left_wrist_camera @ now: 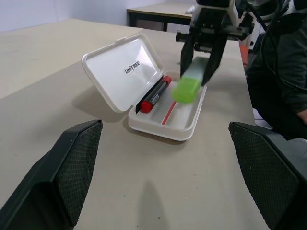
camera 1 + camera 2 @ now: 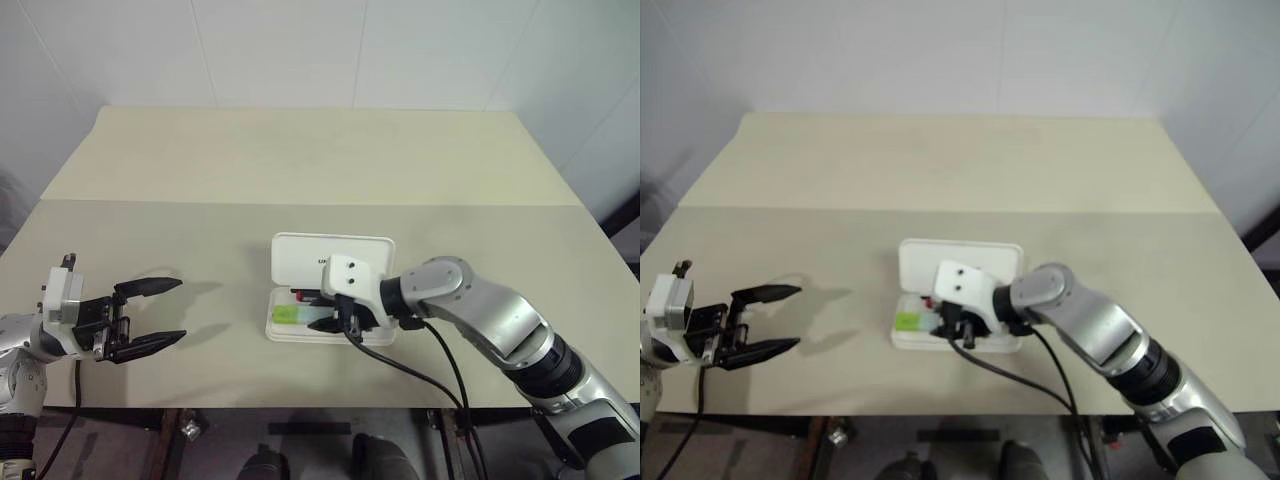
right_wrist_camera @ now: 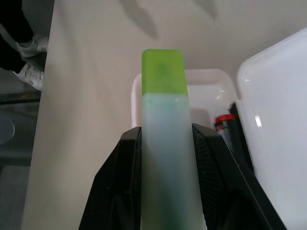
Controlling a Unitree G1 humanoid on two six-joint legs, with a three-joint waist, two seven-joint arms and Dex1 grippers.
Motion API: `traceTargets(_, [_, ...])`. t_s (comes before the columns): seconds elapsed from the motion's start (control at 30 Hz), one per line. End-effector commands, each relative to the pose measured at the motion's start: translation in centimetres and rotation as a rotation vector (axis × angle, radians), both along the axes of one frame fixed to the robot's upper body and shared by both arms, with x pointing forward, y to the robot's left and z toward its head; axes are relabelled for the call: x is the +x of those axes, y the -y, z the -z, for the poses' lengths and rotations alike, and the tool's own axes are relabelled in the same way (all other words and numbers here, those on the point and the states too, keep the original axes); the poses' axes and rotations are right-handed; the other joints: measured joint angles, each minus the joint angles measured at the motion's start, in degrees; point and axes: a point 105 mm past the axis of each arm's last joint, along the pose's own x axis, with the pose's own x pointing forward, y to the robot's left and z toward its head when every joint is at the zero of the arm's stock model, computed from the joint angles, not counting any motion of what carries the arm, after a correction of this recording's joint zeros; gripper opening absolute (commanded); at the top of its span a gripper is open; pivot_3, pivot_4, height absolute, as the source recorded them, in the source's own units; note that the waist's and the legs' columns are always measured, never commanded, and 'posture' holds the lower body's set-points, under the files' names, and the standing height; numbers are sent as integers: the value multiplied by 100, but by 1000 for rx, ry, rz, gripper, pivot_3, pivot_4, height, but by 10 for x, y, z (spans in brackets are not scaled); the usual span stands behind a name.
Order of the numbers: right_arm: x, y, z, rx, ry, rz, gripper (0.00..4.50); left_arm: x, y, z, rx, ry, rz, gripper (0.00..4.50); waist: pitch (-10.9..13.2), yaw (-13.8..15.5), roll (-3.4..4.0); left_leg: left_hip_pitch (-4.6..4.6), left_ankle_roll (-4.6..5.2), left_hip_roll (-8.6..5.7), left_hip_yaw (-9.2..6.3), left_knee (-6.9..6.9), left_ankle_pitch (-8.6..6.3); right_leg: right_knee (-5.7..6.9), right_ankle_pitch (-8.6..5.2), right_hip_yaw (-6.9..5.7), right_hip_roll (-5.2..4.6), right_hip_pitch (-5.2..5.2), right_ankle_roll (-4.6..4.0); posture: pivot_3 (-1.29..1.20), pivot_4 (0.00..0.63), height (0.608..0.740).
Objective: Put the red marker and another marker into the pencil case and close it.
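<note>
The right gripper [image 1: 201, 62] held the green marker [image 1: 187, 84] over the open pencil case [image 1: 165, 117], beside the red marker [image 1: 154, 96], while the left gripper's [image 2: 150, 315] fingers stood wide, empty.

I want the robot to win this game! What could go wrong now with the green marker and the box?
The right gripper holds the green marker tilted above the open pencil case. Let go from there, it might bounce out or land across the rim.

The red marker already lies inside by the hinge. If the green one ends up on top of it, the lid may not shut flat.

The case is light; a bump from the gripper could slide it.
</note>
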Motion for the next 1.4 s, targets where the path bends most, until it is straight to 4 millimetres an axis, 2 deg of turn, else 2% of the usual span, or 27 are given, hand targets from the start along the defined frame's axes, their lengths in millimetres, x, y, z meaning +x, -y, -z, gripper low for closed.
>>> traceTargets(0.03, [-6,-8,-5,21,44,-32,1114,-11,2,-4,21,27,107,4500,0,0,0,0,0,0,0,1,0,2,0,-3,0,0,0,0,150,740])
traceTargets(0.37, [-3,-10,-2,66,12,-32,1114,-7,6,-9,14,45,115,4500,0,4,0,0,1,2,-3,38,-1,27,0,-10,0,6,0,0,150,740])
traceTargets(0.67, [14,-6,4,81,24,9,1114,-4,6,-13,5,53,121,4500,0,3,-1,1,3,2,-4,48,-2,27,6,-11,2,11,-1,0,150,740])
traceTargets(0.9, [16,-4,5,83,28,-1,1114,-3,7,-14,4,63,118,4500,-1,2,-1,0,3,3,-3,49,-2,27,7,-11,4,10,0,0,150,740])
traceTargets(0.97, [14,-3,5,85,21,-18,1898,-2,8,-15,4,66,116,4500,0,5,-1,0,4,3,-3,49,-2,26,7,-11,4,11,0,0,150,740])
traceTargets(1.07, [11,-3,4,93,9,-37,2750,-2,8,-16,3,69,113,4500,0,5,-1,0,4,3,-3,49,-2,27,7,-11,3,11,0,0,150,740])
traceTargets(1.23, [12,-1,7,81,7,-29,4488,-1,8,-16,2,73,108,4500,0,5,-1,1,4,3,-3,49,-2,28,7,-11,4,11,0,0,150,740])
traceTargets(1.4, [15,1,3,96,20,-16,4488,-1,9,-16,1,76,107,4500,-1,5,-1,0,4,3,-3,50,-2,28,7,-11,3,11,0,0,150,740])
